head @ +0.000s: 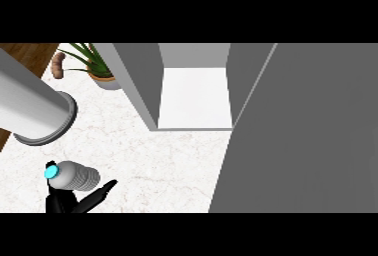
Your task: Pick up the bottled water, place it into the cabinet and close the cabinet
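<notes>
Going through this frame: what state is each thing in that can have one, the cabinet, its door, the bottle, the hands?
cabinet: open, white shelf inside bare.
cabinet door: swung open towards the view, at the right.
bottled water: capped, at lower left, not yet in the cabinet.
left hand: fingers open round the bottled water.
right hand: not in view.

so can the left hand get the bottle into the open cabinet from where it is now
Probably yes: the left hand is at the bottled water, yet to grip it, and bare counter lies between it and the open cabinet, whose door swings aside.
</notes>
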Robot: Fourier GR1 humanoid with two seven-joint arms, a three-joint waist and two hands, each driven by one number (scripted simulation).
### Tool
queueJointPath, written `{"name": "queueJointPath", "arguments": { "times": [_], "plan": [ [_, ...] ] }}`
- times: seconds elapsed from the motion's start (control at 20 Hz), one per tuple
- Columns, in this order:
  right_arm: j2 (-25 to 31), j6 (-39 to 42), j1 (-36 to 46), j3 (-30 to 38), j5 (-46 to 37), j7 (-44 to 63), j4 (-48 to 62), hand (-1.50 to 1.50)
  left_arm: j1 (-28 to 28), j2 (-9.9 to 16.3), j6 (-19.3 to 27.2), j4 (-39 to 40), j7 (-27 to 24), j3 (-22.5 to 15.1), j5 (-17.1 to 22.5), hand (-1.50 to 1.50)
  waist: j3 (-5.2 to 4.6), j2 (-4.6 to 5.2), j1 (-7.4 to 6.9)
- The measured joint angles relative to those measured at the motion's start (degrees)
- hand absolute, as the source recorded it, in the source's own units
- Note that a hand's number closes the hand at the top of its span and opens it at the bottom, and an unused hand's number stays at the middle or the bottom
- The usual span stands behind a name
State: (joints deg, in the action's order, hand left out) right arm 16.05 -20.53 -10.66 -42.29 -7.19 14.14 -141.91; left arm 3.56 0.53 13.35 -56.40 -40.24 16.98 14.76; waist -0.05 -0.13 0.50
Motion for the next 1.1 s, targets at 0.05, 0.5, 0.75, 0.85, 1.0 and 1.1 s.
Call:
{"name": "queueJointPath", "arguments": {
  "times": [0.05, 0.5, 0.75, 0.85, 1.0, 1.1],
  "plan": [
    [0.1, -0.2, -0.2, 0.0, 0.0, -0.3, 0.0, -1.5, -0.1, 0.3, -0.7, 0.2, -0.4, 0.2, 0.4, -1.5, 0.0, 0.0, -0.04],
    [1.2, -0.5, 1.0, 1.1, 0.2, 0.9, -0.3, -1.5, -3.5, 1.3, -6.6, 7.1, -6.2, 2.1, 4.1, 1.5, 0.01, 0.02, -0.04],
    [1.0, -1.0, 1.5, 1.1, 0.4, 1.6, -0.3, -1.5, -5.2, 1.6, -8.7, 8.6, -7.0, 2.4, 5.8, 1.5, 0.02, 0.02, -0.12],
    [0.3, -1.7, 3.0, 0.7, 0.2, 3.8, -0.4, -1.5, -5.1, 1.5, -9.3, 8.2, -7.2, 2.4, 6.3, 1.5, 0.0, 0.01, -0.18],
    [0.2, -2.2, 3.8, 0.4, 0.1, 4.3, -0.2, -1.5, -4.8, 1.2, -11.8, 8.7, -7.7, 1.5, 6.8, 1.5, 0.0, 0.0, -0.17],
    [0.9, -2.1, 3.5, 0.3, 0.3, 3.2, -0.1, -1.5, -5.3, 1.0, -13.5, 8.3, -6.6, -0.6, 5.8, 1.5, 0.02, -0.05, 0.05]
  ]
}}
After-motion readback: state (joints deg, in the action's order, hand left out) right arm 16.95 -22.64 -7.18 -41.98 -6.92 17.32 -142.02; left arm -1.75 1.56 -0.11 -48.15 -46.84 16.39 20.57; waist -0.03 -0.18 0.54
